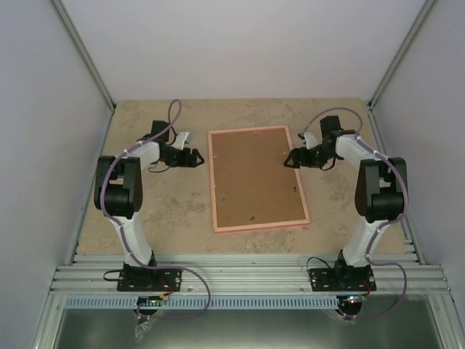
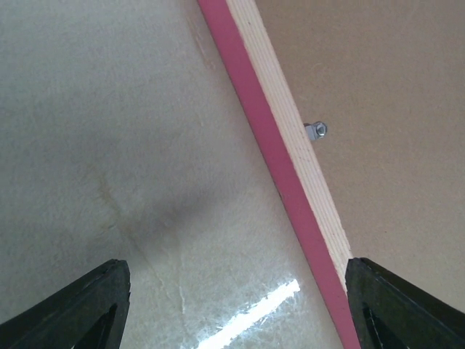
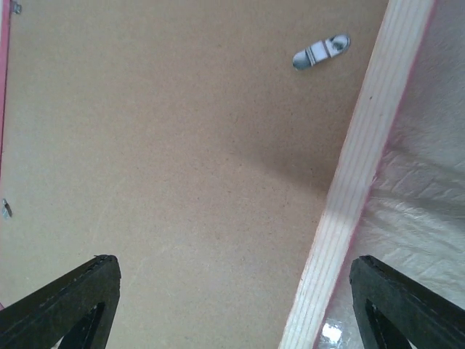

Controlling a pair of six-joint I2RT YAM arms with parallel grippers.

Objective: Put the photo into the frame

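Observation:
The pink frame [image 1: 211, 182] lies flat in the middle of the table, back side up, with a brown backing board [image 1: 254, 178] filling it. The photo is not in view. My left gripper [image 1: 195, 156] is open and empty just left of the frame's left edge; in the left wrist view its jaws [image 2: 237, 291] straddle the pink edge [image 2: 276, 145] and bare table. My right gripper [image 1: 289, 158] is open and empty over the frame's right side; in the right wrist view [image 3: 232, 291] it spans the board [image 3: 182, 145] and the pale wooden rim [image 3: 363, 160].
Small metal retaining tabs sit on the frame's back [image 2: 317, 131] [image 3: 320, 51]. White walls enclose the beige table [image 1: 174, 211] on three sides; a metal rail runs along the near edge.

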